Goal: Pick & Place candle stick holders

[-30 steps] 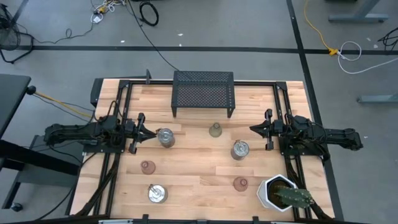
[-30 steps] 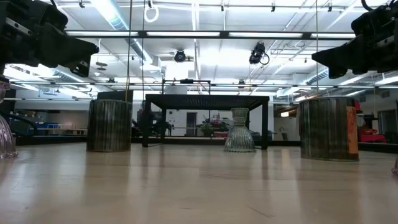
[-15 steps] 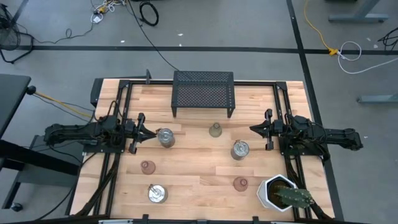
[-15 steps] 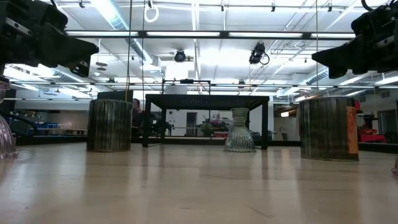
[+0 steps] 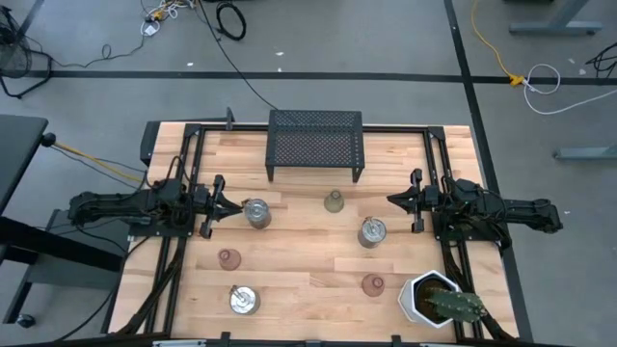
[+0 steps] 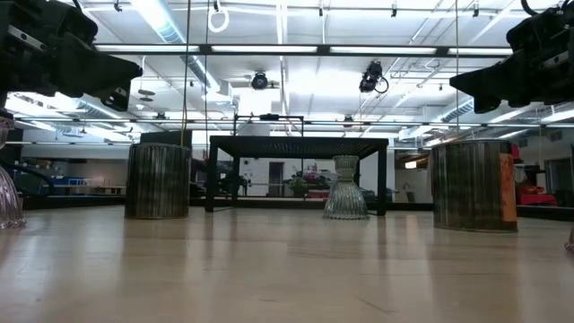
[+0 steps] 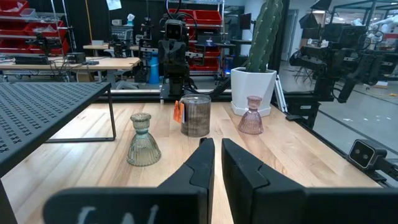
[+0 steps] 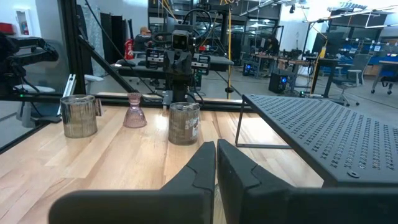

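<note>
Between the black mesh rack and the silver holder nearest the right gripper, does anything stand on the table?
Yes: in the high view the olive-green glass holder stands between the mesh rack and that silver holder.

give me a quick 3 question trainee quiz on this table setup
1. True or false: the olive-green glass holder stands under the black mesh rack.
2. How many silvery metallic holders stand on the table?
3. Which is in the table's corner on the right arm's side: A) white cactus pot B) a pink holder C) the rack?

Key
1. False: it stands on bare wood in front of the rack.
2. Three.
3. A
</note>
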Motion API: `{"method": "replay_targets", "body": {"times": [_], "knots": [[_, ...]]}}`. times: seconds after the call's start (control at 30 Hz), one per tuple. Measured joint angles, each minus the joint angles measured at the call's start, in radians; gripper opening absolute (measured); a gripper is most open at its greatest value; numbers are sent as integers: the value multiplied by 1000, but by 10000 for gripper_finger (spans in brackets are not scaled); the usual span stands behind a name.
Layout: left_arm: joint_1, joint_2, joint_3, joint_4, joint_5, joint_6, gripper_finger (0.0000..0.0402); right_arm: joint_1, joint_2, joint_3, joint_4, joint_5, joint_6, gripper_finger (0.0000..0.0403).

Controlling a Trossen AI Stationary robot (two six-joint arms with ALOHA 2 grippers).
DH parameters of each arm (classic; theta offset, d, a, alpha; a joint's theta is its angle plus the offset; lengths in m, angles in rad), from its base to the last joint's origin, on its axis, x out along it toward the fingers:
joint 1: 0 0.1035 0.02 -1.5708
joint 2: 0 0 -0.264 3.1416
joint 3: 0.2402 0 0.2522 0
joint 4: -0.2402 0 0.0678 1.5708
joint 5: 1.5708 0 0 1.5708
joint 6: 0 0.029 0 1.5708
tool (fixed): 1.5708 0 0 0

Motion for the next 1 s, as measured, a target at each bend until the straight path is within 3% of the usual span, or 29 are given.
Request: {"method": "replay_targets", "body": {"times": [0.87,1.0], "knots": [[0,0,0,4,0,0,34,0,0,0,0,0,0,20],[0,0,0,72,0,-41,34,0,0,0,0,0,0,20]]}}
